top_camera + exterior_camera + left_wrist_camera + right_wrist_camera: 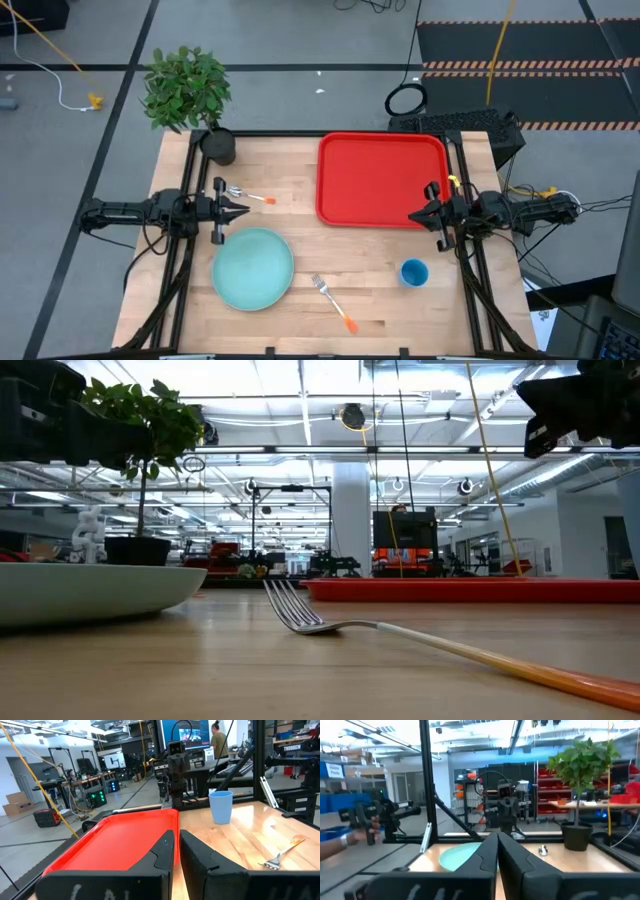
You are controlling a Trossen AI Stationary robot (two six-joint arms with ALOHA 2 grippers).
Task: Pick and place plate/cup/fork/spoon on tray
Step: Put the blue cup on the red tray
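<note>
The red tray [383, 180] lies at the table's far right. The pale teal plate [252, 268] rests flat at the near left. The blue cup [414, 272] stands upright near the tray's near right corner. The fork [335, 302] lies near the front edge, right of the plate. The spoon [245, 194] lies on the table just beyond my left gripper. My left gripper [245, 210] is shut and empty, hovering past the plate's far rim and pointing right. My right gripper [412, 215] is shut and empty at the tray's near right edge, pointing left.
A dark pot with a green plant [218, 145] stands at the table's far left corner. A black frame rail [455, 150] runs along the tray's right side. Bare wood [340, 250] lies between the plate, the fork and the tray.
</note>
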